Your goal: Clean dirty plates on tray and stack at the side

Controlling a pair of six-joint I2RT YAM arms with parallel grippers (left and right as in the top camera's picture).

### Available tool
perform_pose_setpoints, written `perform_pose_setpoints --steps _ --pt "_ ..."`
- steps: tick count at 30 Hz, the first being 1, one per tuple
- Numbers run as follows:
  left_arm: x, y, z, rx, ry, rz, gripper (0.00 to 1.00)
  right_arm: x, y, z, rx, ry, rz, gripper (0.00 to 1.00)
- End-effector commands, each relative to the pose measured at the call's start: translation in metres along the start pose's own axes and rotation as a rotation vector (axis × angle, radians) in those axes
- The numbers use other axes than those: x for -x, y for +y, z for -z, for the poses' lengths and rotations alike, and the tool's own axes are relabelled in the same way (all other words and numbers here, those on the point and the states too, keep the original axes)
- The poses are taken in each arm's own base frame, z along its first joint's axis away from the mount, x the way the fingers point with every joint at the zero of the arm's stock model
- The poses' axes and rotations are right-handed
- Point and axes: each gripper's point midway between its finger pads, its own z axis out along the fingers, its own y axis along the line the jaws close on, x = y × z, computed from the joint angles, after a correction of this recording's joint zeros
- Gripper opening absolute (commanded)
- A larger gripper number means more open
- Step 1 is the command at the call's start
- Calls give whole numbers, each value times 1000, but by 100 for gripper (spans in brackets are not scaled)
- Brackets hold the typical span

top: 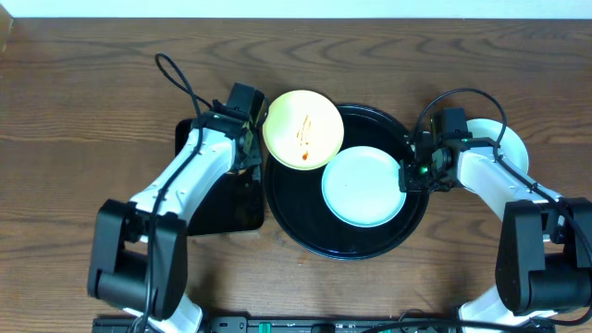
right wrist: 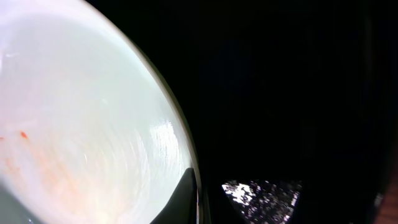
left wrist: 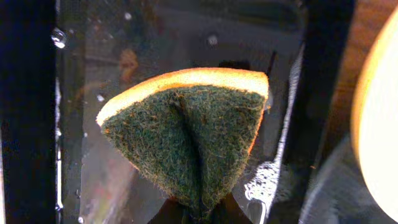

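Sponge (left wrist: 186, 137) sits clenched in left pincer (top: 252, 146) just beside yellow plate (top: 303, 128); right pincer (top: 407, 174) grips mint plate (top: 363, 185) rim on tray (top: 305, 222).

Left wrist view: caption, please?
Left gripper pinches a folded green-and-orange sponge over wet rectangular black tray, yellow plate at right.

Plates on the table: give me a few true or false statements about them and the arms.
The yellow plate has sauce streaks. True.
The yellow plate lies wholly inside the tray. False: it overhangs the rim.
The left gripper pinches a sponge. True.
The mint plate is stacked on the yellow one. False: it lies in the tray beside it.
The right gripper is far from the mint plate. False: it is shut on its rim.
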Motion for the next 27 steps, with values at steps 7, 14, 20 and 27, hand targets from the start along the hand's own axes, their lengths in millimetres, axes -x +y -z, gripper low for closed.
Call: perform_pose_setpoints --steps 7,14,20,27 --pt "-12 3 -20 34 61 -39 11 -1 9 4 25 -11 17 1" --pt "-12 3 -20 34 61 -39 12 21 24 47 32 -168 113 1" --pt "-12 3 -20 34 61 -38 12 34 21 77 -43 -278 170 1" --pt "-12 3 -20 34 61 -38 12 44 -8 105 -300 -367 184 1"
